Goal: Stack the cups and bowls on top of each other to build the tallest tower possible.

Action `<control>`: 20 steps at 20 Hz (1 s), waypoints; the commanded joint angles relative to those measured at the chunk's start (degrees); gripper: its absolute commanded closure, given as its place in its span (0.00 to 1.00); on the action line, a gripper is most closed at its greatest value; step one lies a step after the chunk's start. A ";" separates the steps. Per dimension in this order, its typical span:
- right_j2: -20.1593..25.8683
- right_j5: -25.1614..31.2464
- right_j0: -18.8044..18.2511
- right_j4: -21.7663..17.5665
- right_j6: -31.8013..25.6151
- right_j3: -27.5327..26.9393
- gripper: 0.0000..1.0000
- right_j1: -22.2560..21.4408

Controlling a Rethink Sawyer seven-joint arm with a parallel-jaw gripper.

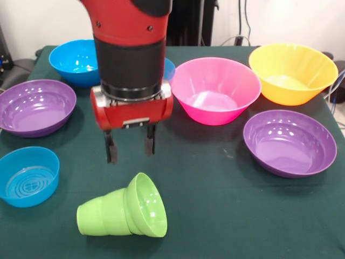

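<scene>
front view: the red and black arm hangs over the dark green cloth table (226, 216), its gripper (129, 145) empty with fingers parted. around it, upright — the large glossy pink plastic bowl (215, 89), yellow-orange bowl (292, 73), two shallow purple bowls (290, 141) (35, 106), blue bowls (75, 61) (28, 176). nearest the camera the small lime green bowl (145, 205) lies on its side, base to mouth with the ridged lime green cup (103, 218) — just below the gripper.

Gripper (129, 149) above toppled cup (104, 218)
</scene>
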 commanded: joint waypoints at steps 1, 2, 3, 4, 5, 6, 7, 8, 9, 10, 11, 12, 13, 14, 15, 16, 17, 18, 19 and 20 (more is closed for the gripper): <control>7.73 -1.05 -3.95 -5.22 -23.21 -7.15 0.00 6.58; 8.00 -1.37 -4.26 -5.18 -23.46 -7.47 0.00 7.25; 8.62 -2.31 -4.83 -5.21 -24.27 -7.79 0.00 7.99; 8.70 -3.08 -4.98 -5.48 -24.06 -7.96 0.00 8.65; 8.90 -3.63 -5.21 -5.83 -24.35 -8.58 0.00 9.39; 8.76 -3.93 -5.31 -6.13 -23.96 -9.15 0.00 10.03; 8.97 -4.60 -5.59 -6.18 -23.95 -9.43 0.00 10.68; 9.06 -5.70 -5.83 -6.49 -23.94 -9.50 0.00 11.36; 8.80 -6.75 -5.90 -6.78 -23.04 -9.75 0.00 12.10; 9.06 -7.63 -6.26 -6.90 -23.10 -9.79 0.00 12.75; 8.83 -7.06 -6.26 -6.85 -22.42 -10.11 0.00 13.09; 8.80 -6.79 -6.29 -6.95 -22.27 -10.21 0.00 13.27; 8.47 -6.34 -6.11 -7.09 -21.66 -10.33 0.00 13.23; 8.32 -5.90 -5.79 -7.18 -21.10 -10.51 0.00 13.19; 8.24 -5.86 -5.75 -7.19 -20.71 -10.33 0.00 13.20; 8.08 -5.58 -5.61 -7.04 -20.05 -9.85 0.00 12.95; 8.30 -5.43 -5.71 -6.81 -20.06 -9.34 0.00 12.89; 8.58 -5.30 -5.83 -6.52 -20.27 -8.64 0.00 12.70; 8.75 -5.21 -5.86 -6.37 -20.38 -8.16 0.00 12.70; 8.99 -5.89 -6.07 -6.28 -20.56 -6.88 0.00 12.40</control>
